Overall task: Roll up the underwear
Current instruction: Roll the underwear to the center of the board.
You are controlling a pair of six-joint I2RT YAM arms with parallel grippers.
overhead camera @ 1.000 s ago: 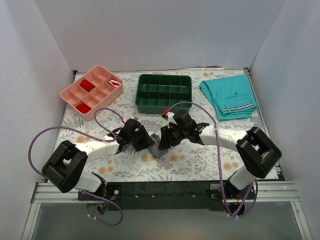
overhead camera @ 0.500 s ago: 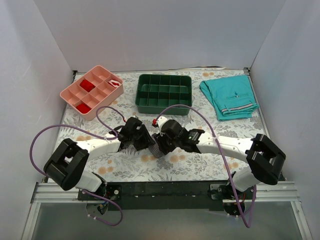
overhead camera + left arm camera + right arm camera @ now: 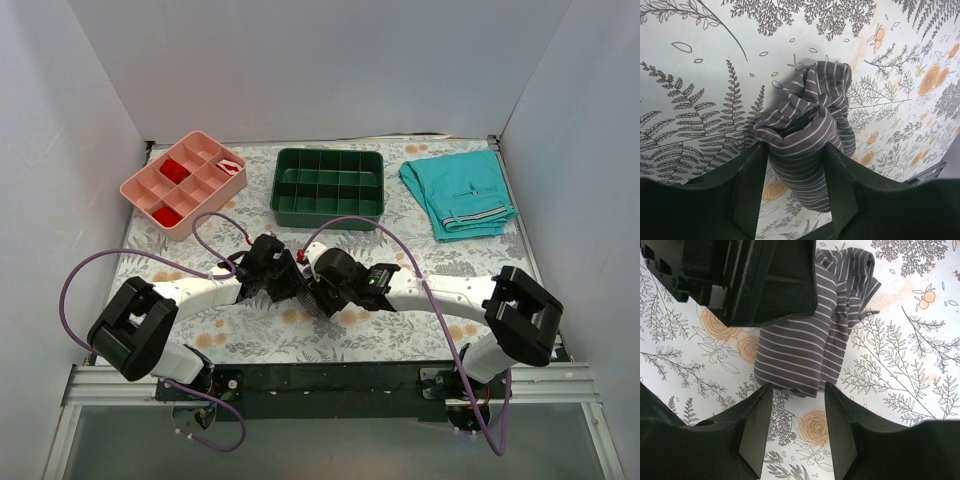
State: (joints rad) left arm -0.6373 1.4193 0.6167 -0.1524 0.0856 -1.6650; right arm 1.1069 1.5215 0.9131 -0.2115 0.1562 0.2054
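We see the underwear (image 3: 805, 125) bunched into a striped grey bundle on the flowered bench (image 3: 250, 335), near its middle and in front of the green tray (image 3: 328, 221), our left claw (image 3: 797, 150) clamped on its sides and our right claw (image 3: 797, 390) part open, tips at one end of the bundle.

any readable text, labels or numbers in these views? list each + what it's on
None readable in any view.
The underwear: pinstripes only, no label showing.
Teal shorts: white stripes only; any tag is too small to read.
Green tray and pink tray: no markings visible.
Red-and-white item in the pink tray: too small to tell if printed.
Tablecloth: floral print, no text.
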